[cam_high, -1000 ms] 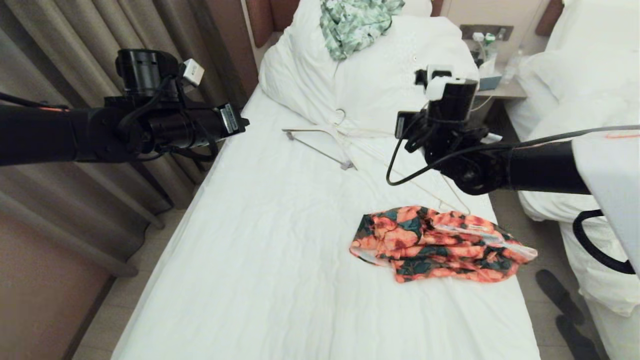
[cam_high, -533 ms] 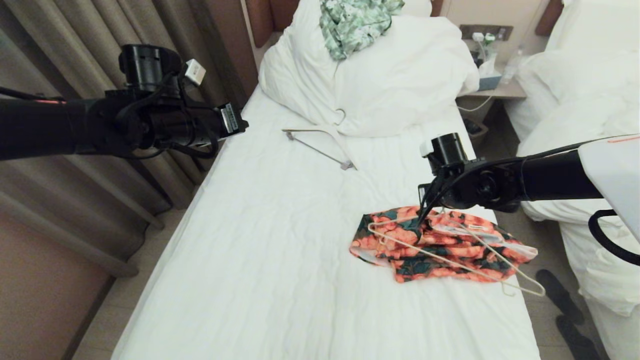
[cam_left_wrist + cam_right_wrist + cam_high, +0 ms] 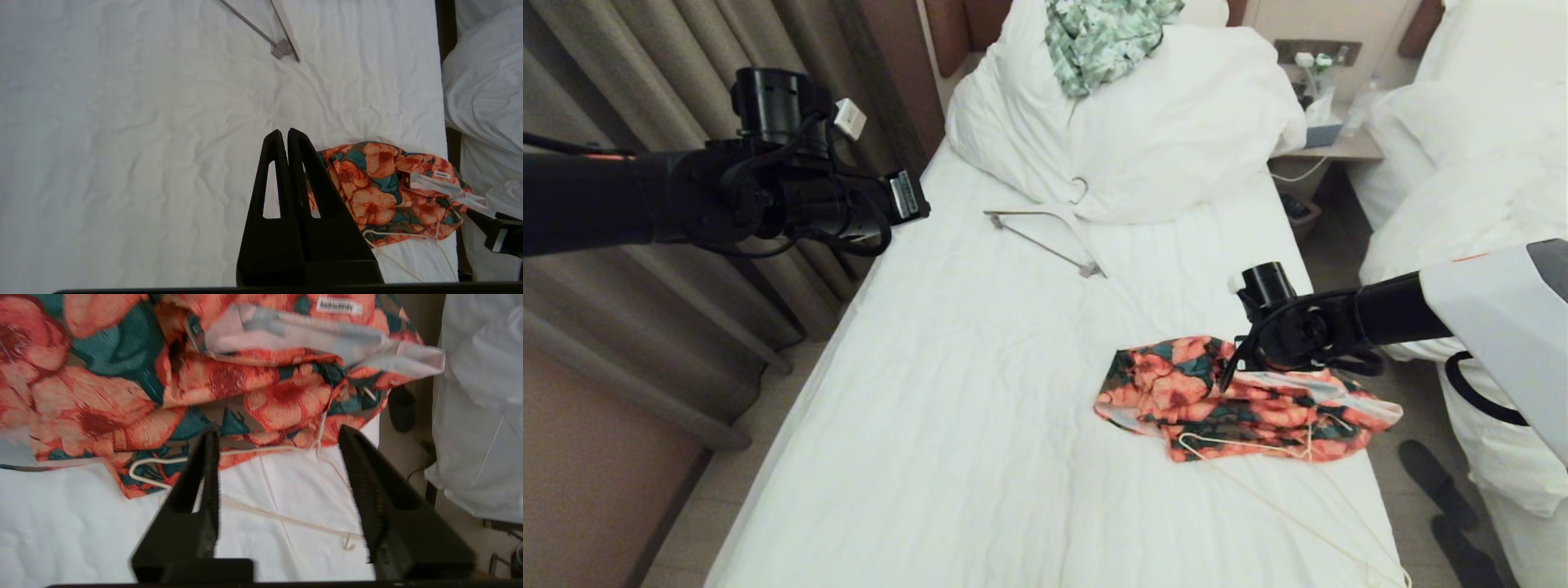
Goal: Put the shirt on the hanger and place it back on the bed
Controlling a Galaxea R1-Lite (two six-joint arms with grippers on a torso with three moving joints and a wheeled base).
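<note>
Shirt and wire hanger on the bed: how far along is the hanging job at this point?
Early. Done: the hanger lies on the bed, one end over the crumpled shirt's near edge. In hand: nothing; the right pincer is open, empty above shirt and hanger, and the left pincer is shut, hovering over the sheet. Left: spreading the shirt, threading the hanger into it, and setting both down.

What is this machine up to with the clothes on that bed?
It is working toward hanging the orange-flowered shirt, which lies crumpled on the white-sheeted bed. The thin cream wire hanger lies loose, partly on the shirt's near edge. The right tool hovers open above both, holding nothing. The left tool hangs shut over the bed, idle.
</note>
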